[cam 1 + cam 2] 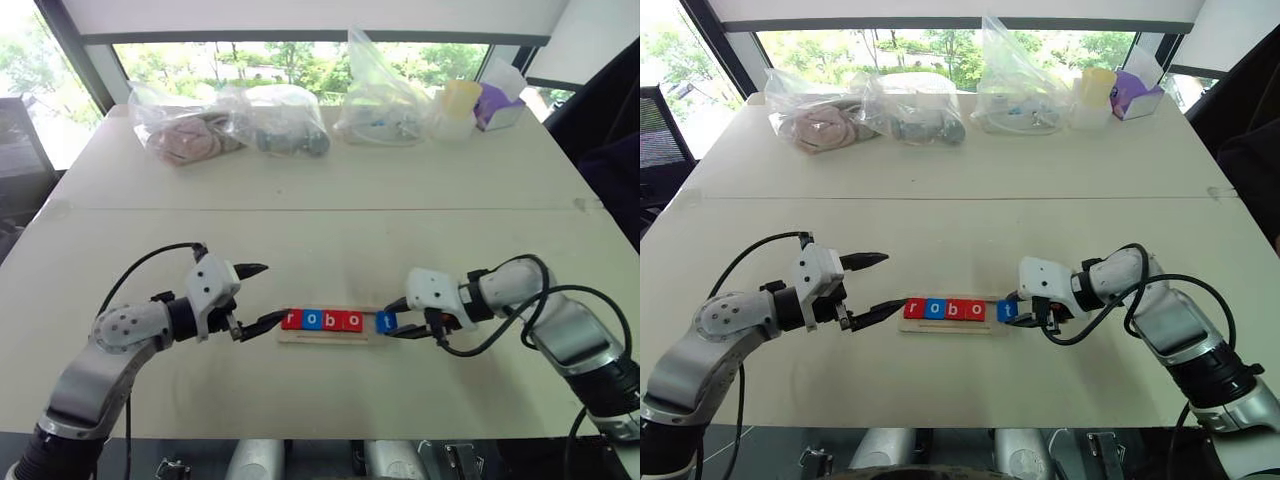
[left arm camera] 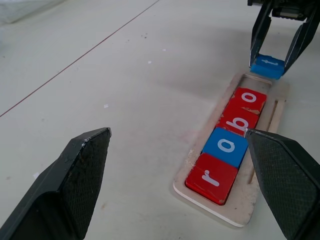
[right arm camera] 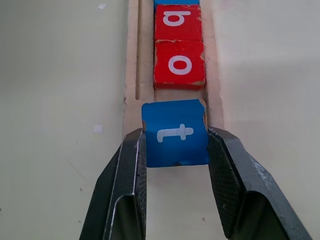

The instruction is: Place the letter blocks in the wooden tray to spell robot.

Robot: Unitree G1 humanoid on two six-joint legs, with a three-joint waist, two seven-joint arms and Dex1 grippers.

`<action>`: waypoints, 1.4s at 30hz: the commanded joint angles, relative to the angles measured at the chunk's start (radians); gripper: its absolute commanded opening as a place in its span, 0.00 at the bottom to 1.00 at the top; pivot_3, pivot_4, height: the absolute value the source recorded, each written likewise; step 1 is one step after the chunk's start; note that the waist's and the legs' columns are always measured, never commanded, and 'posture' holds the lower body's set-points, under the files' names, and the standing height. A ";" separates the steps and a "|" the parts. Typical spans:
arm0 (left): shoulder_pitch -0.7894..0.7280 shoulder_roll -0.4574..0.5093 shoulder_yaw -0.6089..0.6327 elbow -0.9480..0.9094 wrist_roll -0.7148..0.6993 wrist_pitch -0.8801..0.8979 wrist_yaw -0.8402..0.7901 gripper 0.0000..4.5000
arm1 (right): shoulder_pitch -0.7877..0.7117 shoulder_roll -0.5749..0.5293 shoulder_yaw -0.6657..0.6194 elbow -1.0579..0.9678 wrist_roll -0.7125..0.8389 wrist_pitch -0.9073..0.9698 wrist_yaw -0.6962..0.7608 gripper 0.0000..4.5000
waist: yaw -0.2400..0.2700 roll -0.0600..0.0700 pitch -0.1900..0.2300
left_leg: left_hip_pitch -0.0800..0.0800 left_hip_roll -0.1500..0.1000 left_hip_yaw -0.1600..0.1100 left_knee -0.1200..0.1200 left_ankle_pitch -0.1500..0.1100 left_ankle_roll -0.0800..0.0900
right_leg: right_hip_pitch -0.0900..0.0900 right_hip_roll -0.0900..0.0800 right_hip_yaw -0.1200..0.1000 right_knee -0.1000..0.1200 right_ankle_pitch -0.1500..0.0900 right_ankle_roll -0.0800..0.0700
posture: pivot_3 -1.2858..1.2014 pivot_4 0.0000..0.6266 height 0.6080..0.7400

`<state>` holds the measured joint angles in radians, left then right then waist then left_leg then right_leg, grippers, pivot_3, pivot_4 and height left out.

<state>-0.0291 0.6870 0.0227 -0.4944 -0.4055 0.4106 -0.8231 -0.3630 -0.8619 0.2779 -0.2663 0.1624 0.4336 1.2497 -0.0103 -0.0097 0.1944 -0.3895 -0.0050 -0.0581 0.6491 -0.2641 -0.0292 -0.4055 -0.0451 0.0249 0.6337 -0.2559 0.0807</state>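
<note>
The wooden tray lies near the table's front edge. In its slot sit a red r, a blue o, a red b and a red o, side by side. My right gripper is shut on the blue t block and holds it at the tray's right end, just past the red o. Whether the t rests on the rim I cannot tell. My left gripper stands wide open at the tray's left end, its lower finger close to the r.
Along the table's far edge lie three clear plastic bags with contents, a yellow cup and a purple box. A seam crosses the table. A dark chair stands beyond the left edge.
</note>
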 commanded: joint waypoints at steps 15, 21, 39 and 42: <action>0.039 -0.004 0.021 -0.083 -0.023 0.013 0.041 1.00 | -0.048 0.050 0.040 -0.008 -0.036 0.021 -0.052 0.25 | -0.001 0.000 0.000 | 0.000 0.000 0.000 0.000 0.000 0.000 | 0.000 0.001 0.000 0.000 0.000 0.000 | 0.52 0.24 1.00; 0.040 -0.003 0.017 -0.082 -0.025 0.011 0.047 1.00 | -0.043 0.042 0.044 -0.015 -0.036 0.023 -0.046 0.25 | -0.001 0.000 0.000 | 0.000 0.000 0.000 0.000 0.000 0.000 | 0.000 0.001 0.000 0.000 0.000 0.000 | 0.52 0.24 1.00; 0.016 -0.008 0.000 -0.056 -0.019 0.000 0.035 1.00 | -0.021 0.024 0.032 -0.051 -0.020 0.052 -0.051 0.25 | -0.001 0.000 0.000 | 0.000 0.000 0.000 0.000 0.000 0.000 | 0.000 0.001 0.000 0.000 0.000 0.001 | 0.52 0.24 1.00; 0.017 -0.008 -0.001 -0.056 -0.019 0.000 0.033 1.00 | -0.025 0.034 0.034 -0.056 -0.017 0.062 -0.058 0.25 | -0.001 0.000 0.000 | 0.000 0.000 0.000 0.000 0.000 0.000 | 0.000 0.001 0.000 0.000 0.000 0.001 | 0.52 0.24 1.00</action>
<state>-0.0050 0.6811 0.0176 -0.5393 -0.4232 0.4259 -0.7857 -0.3828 -0.8275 0.3312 -0.2802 0.1330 0.4949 1.1957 -0.0111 -0.0098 0.1944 -0.3894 -0.0050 -0.0579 0.6493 -0.2641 -0.0292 -0.4055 -0.0443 0.0247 0.6340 -0.2556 0.0812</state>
